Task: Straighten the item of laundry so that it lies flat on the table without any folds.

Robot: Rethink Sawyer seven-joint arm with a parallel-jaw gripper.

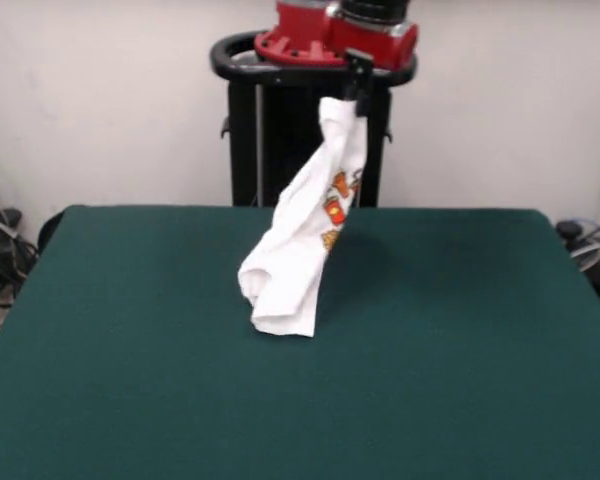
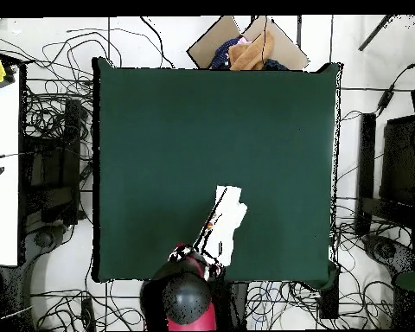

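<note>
The white T-shirt (image 1: 302, 235) with red and orange food cartoons hangs bunched from my gripper (image 1: 358, 92), which is shut on its top end. The shirt slopes down to the left, and its lower end touches or almost touches the dark green table (image 1: 130, 330). In the overhead view the shirt (image 2: 227, 218) shows as a narrow white strip running from the arm's red head (image 2: 192, 264), near the table's (image 2: 159, 130) bottom edge, toward the table's middle. My gripper itself is hidden under the arm there.
The black pedestal (image 1: 280, 130) stands behind the table's far edge. In the overhead view a cardboard box (image 2: 245, 45) with cloths lies beyond the table's top edge, and cables cover the floor around the table.
</note>
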